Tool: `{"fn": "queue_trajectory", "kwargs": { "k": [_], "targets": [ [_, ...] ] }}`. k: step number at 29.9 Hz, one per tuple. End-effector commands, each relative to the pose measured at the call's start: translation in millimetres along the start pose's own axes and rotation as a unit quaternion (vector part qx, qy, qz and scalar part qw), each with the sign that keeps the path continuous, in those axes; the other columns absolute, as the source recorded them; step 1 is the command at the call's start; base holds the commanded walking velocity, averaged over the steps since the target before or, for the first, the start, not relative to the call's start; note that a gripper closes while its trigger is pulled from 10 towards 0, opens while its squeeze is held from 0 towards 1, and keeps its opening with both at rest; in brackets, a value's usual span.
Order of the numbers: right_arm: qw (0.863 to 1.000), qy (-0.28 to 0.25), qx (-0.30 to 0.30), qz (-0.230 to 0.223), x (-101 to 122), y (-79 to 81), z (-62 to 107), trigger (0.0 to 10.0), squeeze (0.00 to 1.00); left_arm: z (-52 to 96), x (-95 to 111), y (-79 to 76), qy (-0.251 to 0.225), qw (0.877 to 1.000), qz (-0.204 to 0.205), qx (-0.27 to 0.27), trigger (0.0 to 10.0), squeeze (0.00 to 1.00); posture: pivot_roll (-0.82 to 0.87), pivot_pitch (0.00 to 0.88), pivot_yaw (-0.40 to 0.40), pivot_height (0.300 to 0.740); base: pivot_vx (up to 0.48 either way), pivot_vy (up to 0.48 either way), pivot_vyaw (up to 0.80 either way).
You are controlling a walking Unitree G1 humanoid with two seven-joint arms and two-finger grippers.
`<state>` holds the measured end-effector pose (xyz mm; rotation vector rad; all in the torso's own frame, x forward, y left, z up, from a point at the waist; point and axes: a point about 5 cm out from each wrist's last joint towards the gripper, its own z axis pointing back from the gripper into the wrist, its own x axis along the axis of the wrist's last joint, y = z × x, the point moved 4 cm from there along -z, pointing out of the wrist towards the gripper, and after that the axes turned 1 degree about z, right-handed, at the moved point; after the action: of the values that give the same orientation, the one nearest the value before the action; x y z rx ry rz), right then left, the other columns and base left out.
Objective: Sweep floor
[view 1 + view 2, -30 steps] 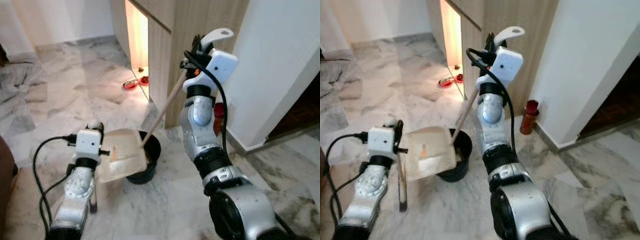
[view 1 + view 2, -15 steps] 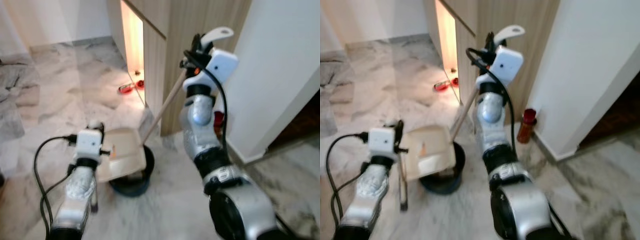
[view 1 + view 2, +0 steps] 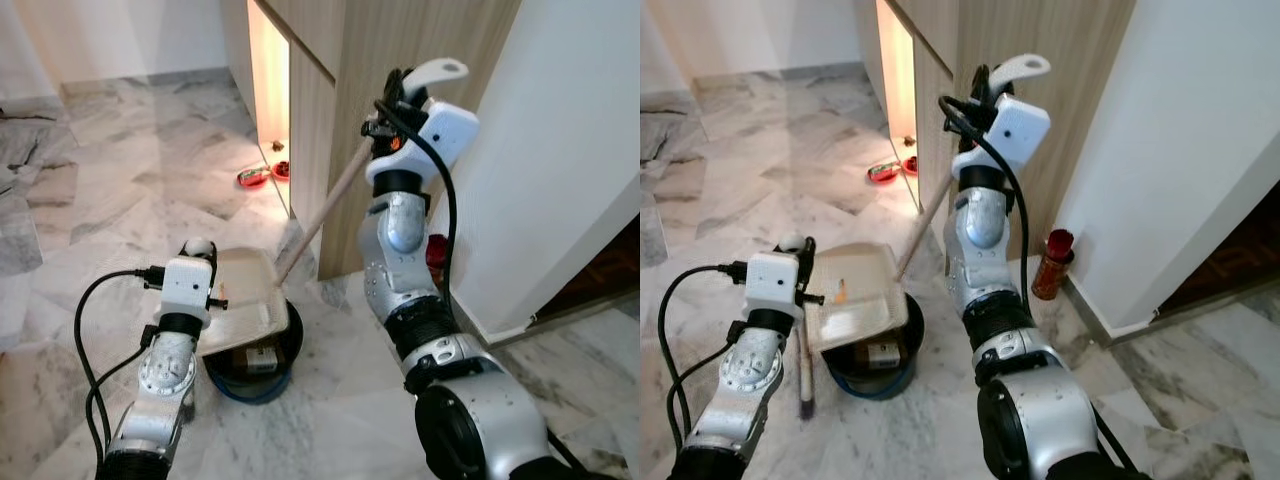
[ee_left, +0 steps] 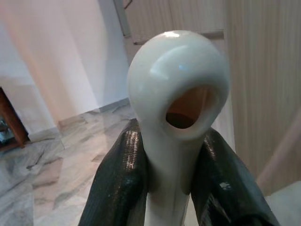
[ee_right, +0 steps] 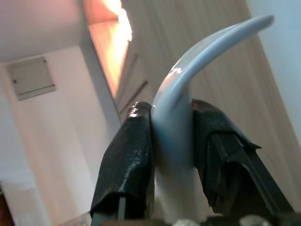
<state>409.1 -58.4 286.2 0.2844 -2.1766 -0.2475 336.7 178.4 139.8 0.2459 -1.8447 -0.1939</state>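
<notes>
My left gripper (image 4: 174,160) is shut on the white holed top (image 4: 178,89) of a broom. A cream dustpan (image 3: 240,300) lies tilted across the rim of a dark blue bucket (image 3: 245,385) on the marble floor, with an orange speck on it. A small brown box (image 3: 878,352) lies inside the bucket. Raised high, my right gripper (image 3: 398,95) is shut on the white hooked top (image 5: 188,75) of the dustpan's handle. Its wooden stick (image 3: 320,215) slants down to the pan; the broom's lower end shows below my left gripper.
A wooden cabinet (image 3: 400,40) stands right behind the bucket, with a lit gap to its left. Red bowls (image 3: 255,177) sit on the floor by that gap. A red bottle (image 3: 1051,262) stands against the white wall (image 3: 560,150). Open marble floor (image 3: 100,180) spreads left.
The view has shifted as the camera moved. The dustpan has tipped from steeply tilted to lying flatter over the bucket, whose inside now shows. Both grips are unchanged.
</notes>
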Motion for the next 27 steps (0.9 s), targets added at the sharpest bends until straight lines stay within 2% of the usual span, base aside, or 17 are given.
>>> {"fn": "queue_trajectory", "kwargs": {
  "k": [1,10,19,27],
  "targets": [
    [0.999,-0.049,0.008,-0.016,22.6,7.4,-6.9,10.0,0.0,-4.5,14.9,0.6,-0.034,0.999,-0.003,0.0,10.0,0.0,0.15,0.0,-0.045,0.74,0.0,0.0,0.0],
    [0.995,-0.082,0.051,-0.026,33.6,23.7,-2.7,10.0,0.0,-4.4,15.5,-1.4,-0.036,0.999,-0.001,-0.002,10.0,0.0,0.15,0.0,-0.048,0.74,0.0,0.0,0.0],
    [0.984,-0.146,0.103,0.009,51.8,43.2,8.0,10.0,0.0,-2.5,14.8,-3.6,-0.035,0.999,0.001,-0.003,10.0,0.0,0.15,0.0,-0.052,0.74,0.0,0.0,0.0],
    [0.975,-0.176,0.135,0.026,59.6,55.6,17.3,10.0,0.0,-1.8,14.7,-5.4,-0.035,0.999,0.003,-0.006,10.0,0.0,0.15,0.0,-0.053,0.74,0.0,0.0,0.0]
  ]
}}
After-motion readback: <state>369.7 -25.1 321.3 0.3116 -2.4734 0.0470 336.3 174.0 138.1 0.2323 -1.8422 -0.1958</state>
